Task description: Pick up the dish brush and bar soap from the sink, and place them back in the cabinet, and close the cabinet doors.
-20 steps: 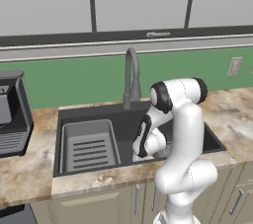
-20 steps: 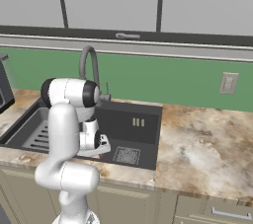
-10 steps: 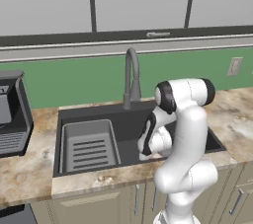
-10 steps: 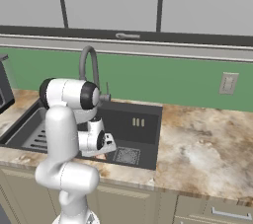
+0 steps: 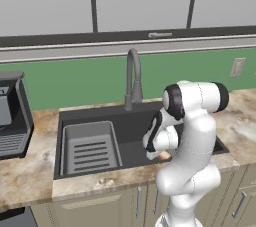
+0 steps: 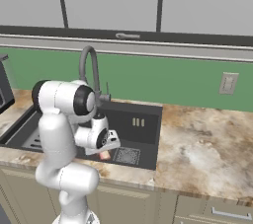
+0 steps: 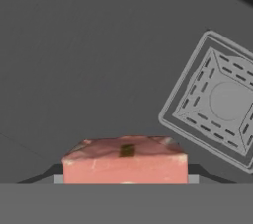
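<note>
The bar soap (image 7: 126, 161), a pinkish-orange block, sits between my gripper's (image 7: 126, 179) fingertips, and the jaws are closed against its two sides. From the base cameras the soap (image 6: 105, 156) shows as a small pink lump under the hand, low inside the dark-grey sink (image 5: 90, 113), beside the square drain grate (image 6: 127, 155). My gripper (image 5: 161, 153) points down into the right half of the basin. The dish brush is out of view.
A grey ribbed tray insert (image 5: 92, 146) fills the sink's left half. The gooseneck faucet (image 5: 132, 76) rises behind the basin. A black coffee machine (image 5: 12, 113) stands on the counter at the left. Light-grey wall cabinets hang above the green backsplash.
The arm has swung a little to the right, and the hand has shifted toward the drain grate with the soap between its fingers.
</note>
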Robot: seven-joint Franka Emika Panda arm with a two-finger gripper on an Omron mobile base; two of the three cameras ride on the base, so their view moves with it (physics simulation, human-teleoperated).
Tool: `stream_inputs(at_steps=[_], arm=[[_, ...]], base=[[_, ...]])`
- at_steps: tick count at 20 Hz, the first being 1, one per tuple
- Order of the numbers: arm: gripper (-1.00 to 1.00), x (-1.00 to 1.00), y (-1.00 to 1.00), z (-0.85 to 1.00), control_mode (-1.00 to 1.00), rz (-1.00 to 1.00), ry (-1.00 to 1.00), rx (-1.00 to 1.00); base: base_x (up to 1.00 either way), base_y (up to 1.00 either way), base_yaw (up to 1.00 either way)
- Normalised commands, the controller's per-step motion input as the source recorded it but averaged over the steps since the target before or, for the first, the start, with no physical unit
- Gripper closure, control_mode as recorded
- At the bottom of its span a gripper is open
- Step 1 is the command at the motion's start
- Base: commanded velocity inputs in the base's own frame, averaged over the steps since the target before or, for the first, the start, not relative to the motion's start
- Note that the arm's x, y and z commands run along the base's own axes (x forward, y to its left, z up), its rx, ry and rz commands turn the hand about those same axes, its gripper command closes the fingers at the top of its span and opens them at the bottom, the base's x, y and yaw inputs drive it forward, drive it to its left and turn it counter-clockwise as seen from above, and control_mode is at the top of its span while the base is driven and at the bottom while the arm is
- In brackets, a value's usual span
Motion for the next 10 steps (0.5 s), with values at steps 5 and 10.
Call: stream_inputs(at_steps=[5, 10], arm=[[1.0, -0.06, -0.18, 0.39, -1.0, 0.0, -0.05, 0.01], [1.0, -0.15, -0.15, 0.36, -1.0, 0.0, -0.05, 0.0]], base=[[0.0, 0.0, 0.0], [0.0, 0.0, 0.0]])
